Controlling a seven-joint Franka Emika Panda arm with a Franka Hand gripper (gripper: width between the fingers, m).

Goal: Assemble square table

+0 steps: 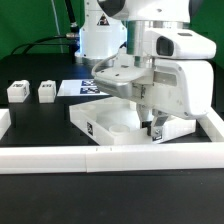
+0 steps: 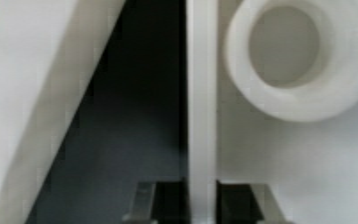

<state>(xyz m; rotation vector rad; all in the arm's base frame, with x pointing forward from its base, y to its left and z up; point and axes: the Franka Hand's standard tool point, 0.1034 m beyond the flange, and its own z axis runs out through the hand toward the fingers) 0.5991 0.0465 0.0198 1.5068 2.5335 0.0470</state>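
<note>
We have the hand (image 2: 201,203) clamped on the slab's (image 1: 112,124) raised rim at the exterior view's right, rim running straight between the fingers, socket (image 2: 309,60) just beside, slab flat mid-desk (image 1: 40,125), two legs (image 1: 17,90) (image 1: 45,92) well apart on that view's left.

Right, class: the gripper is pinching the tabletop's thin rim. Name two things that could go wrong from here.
1. The gripper holds the square tabletop only by its thin rim; the slab might slip or pivot.
2. Sliding it could bump the front border bar, which lies close.
</note>
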